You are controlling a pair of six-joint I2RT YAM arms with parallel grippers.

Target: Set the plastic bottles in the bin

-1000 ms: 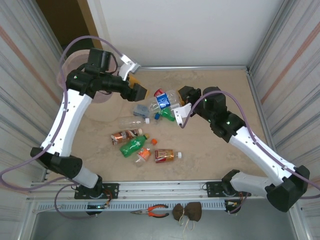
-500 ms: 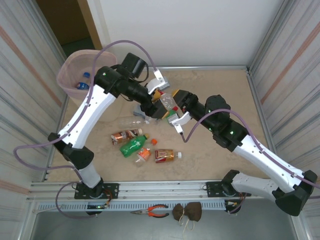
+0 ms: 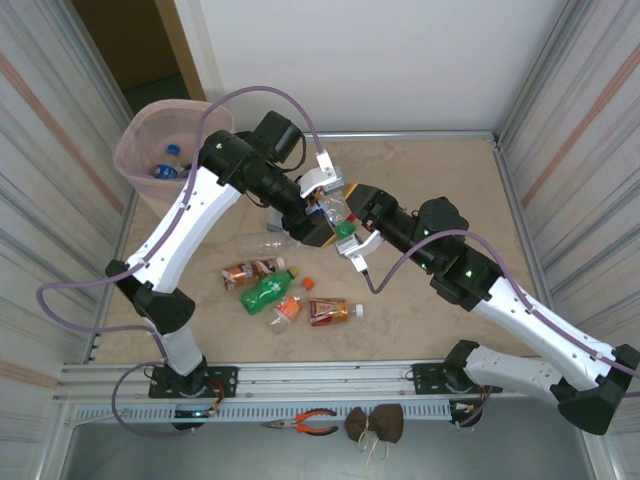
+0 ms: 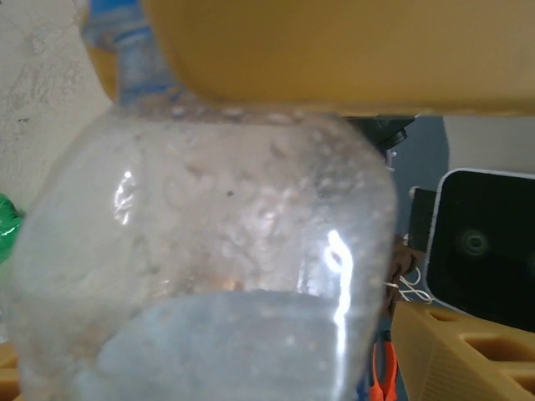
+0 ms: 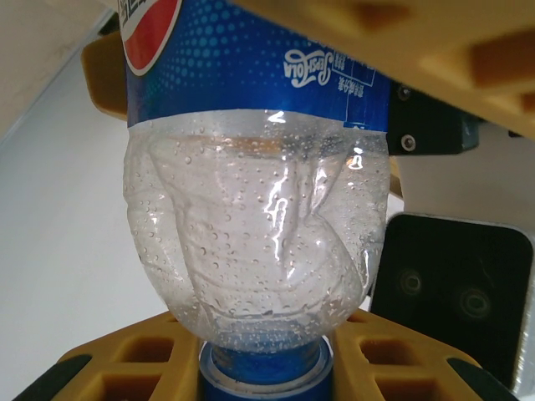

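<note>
Bare worktop [image 3: 450, 175] open across the far right, left gripper [image 3: 318, 205] and right gripper [image 3: 352, 225] crowding one blue-labelled bottle [image 3: 336, 203] mid-worktop, loose bottles [image 3: 268, 292] cluttering the near centre, left arm [image 3: 190, 215] slanting just beside the open bin [image 3: 135, 135] at far left, right arm [image 3: 530, 320] barring the near right

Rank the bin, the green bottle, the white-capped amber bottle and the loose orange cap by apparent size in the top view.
1. bin, largest by far.
2. green bottle and white-capped amber bottle: they look about alike, so unranked.
3. orange cap, smallest.
</note>
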